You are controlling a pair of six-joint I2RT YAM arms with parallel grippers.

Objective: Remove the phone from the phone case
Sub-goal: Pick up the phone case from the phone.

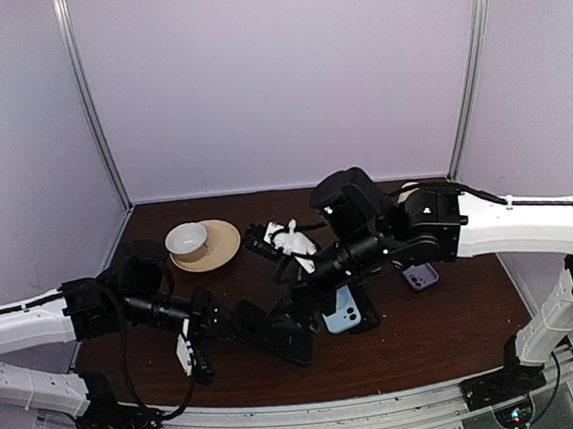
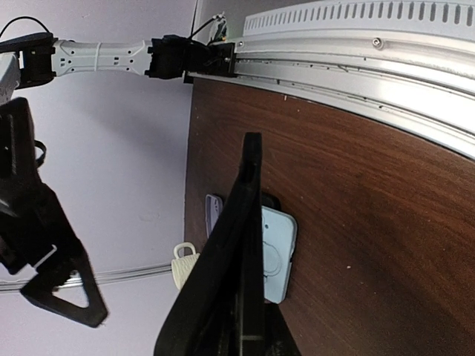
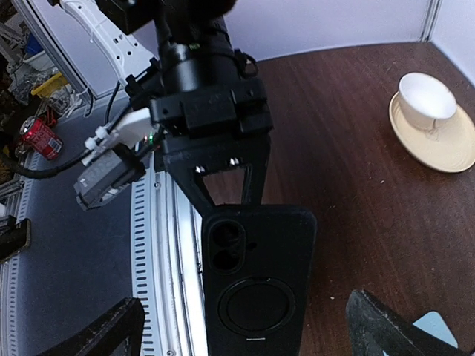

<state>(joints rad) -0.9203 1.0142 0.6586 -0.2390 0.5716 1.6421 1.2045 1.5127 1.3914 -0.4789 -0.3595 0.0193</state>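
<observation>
My left gripper [image 1: 244,325] is shut on the top edge of a black phone case [image 1: 289,337] and holds it off the table. In the right wrist view the case [image 3: 256,282] shows its back, with dark camera cut-outs and a round ring. I cannot tell whether a phone sits in it. The left gripper [image 3: 226,185] pinches the case's upper end there. My right gripper [image 3: 249,330] stands open above the case without touching it. The left wrist view shows the case [image 2: 249,193] edge-on between the shut left gripper [image 2: 249,289].
A light blue phone case [image 1: 343,316] lies on the brown table [image 1: 447,331] just right of the black one. A purple phone [image 1: 421,276] lies further right. A white cup on a saucer [image 1: 205,244] sits at the back.
</observation>
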